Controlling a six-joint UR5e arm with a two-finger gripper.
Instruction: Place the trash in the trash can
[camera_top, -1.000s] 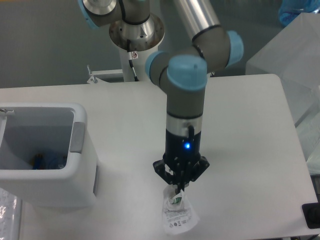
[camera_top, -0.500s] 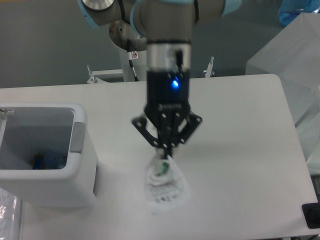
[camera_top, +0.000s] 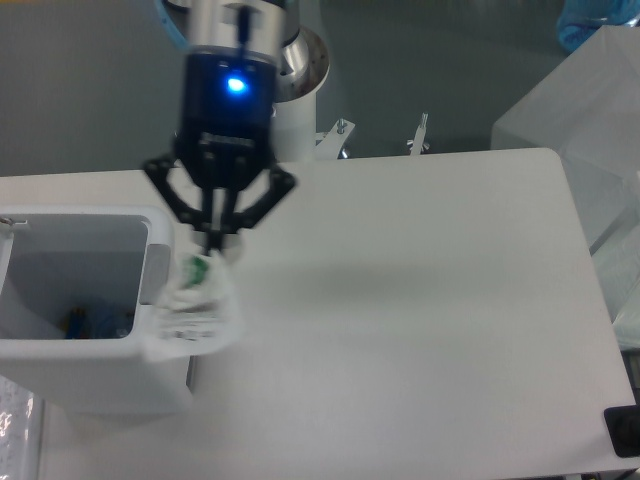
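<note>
My gripper (camera_top: 211, 238) is shut on the top of the crumpled white-clear wrapper (camera_top: 200, 302), which hangs blurred in the air over the right rim of the trash can (camera_top: 165, 345). The wrapper's small green print shows near the fingertips. The white boxy trash can stands at the left edge of the table, its grey patch on the inner right wall. Inside it, at the bottom, lies the bluish crushed bottle (camera_top: 92, 322).
A translucent plastic-covered shape (camera_top: 590, 120) stands off the table's far right corner. Two small metal fittings (camera_top: 420, 133) stick up behind the rear table edge. A dark object (camera_top: 622, 432) sits at the lower right corner.
The gripper has lifted the wrapper off the table's front and carried it up and left, from mid-table to above the trash can's right rim.
</note>
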